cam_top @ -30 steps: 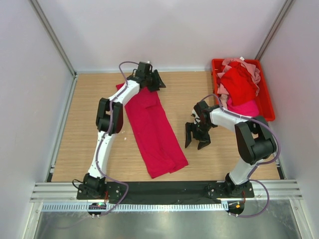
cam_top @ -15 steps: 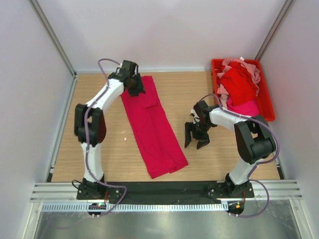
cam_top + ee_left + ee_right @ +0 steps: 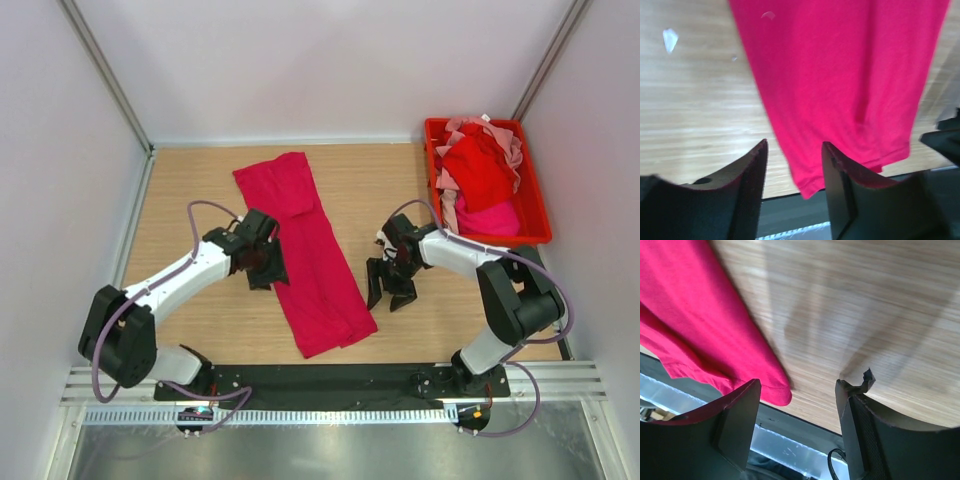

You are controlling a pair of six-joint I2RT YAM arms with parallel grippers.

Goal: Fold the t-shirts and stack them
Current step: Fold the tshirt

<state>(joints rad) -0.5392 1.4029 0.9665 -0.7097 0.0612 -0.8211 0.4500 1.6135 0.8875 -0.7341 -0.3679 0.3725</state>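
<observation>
A crimson-magenta t-shirt lies folded into a long strip running from the far middle of the table toward the near edge. It also shows in the left wrist view and the right wrist view. My left gripper is open and empty, low over the strip's left edge about halfway along; its jaws frame the strip's near end. My right gripper is open and empty just right of the strip's near right corner. Red, pale pink and magenta t-shirts lie heaped in the bin.
A rigid red plastic bin stands at the far right. A small white scrap lies on the wood left of the strip. A black strip and metal rail run along the near table edge. White walls enclose the table.
My left arm has swung back from the shirt's far end to the middle of its left edge. The shirt's far end now lies flat. My right gripper has shifted slightly nearer.
</observation>
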